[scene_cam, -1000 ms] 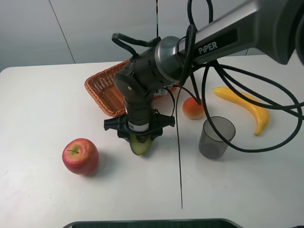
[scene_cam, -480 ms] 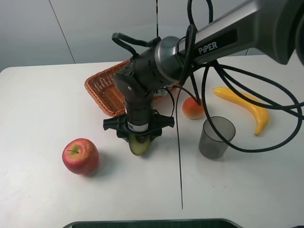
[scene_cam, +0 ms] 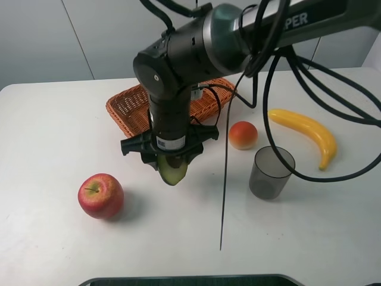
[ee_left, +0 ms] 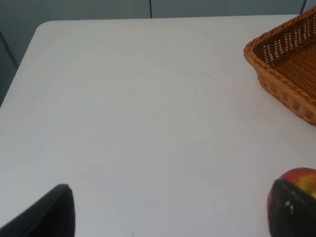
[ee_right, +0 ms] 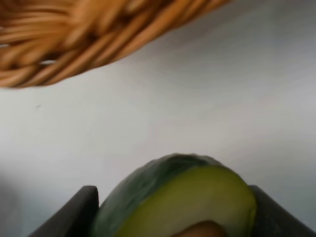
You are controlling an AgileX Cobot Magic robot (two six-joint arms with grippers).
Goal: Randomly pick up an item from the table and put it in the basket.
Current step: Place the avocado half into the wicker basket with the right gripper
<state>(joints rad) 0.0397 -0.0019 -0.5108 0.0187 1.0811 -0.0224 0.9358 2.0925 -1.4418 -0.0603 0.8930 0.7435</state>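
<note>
My right gripper [scene_cam: 171, 169] is shut on the halved avocado [scene_cam: 172, 173] and holds it above the white table [scene_cam: 53, 119], a little in front of the wicker basket [scene_cam: 128, 104]. In the right wrist view the avocado [ee_right: 182, 192] sits between the dark fingers [ee_right: 74, 212], green skin, pale flesh and a bit of brown pit showing, with the basket rim [ee_right: 98, 34] close above it. My left gripper [ee_left: 163, 217] is open and empty over bare table; its fingertips [ee_left: 47, 212] frame the view, with the basket corner [ee_left: 286, 69] to one side.
A red apple [scene_cam: 100, 195] lies front left and also shows in the left wrist view [ee_left: 298, 185]. A small orange-red fruit [scene_cam: 242, 134], a grey translucent cup [scene_cam: 271, 173] and a yellow banana [scene_cam: 309, 134] lie to the right. A thin black cable [scene_cam: 223, 196] hangs over the table.
My right arm has risen with the avocado in its grip, lifting it off the table and shifting it slightly toward the basket. The other objects have not moved.
</note>
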